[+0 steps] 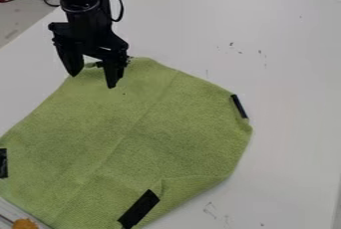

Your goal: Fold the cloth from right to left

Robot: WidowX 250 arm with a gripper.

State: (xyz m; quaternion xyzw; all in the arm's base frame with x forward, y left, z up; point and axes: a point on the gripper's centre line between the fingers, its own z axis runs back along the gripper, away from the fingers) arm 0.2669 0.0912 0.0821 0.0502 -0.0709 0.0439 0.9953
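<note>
Pre-grasp step: my claw (92,81) gapes wide, apparently empty; next I must pinch the cloth (143,123) rightward of it.

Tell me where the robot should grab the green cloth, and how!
Probably by the cloth's far edge, just right of the gripper, coming down from above. The cloth lies mostly flat, so its middle gives little to pinch. At the edge, the open gripper could straddle the rim and squeeze.

Green cloth (126,133) — black arm (86,14) at far edge
</note>
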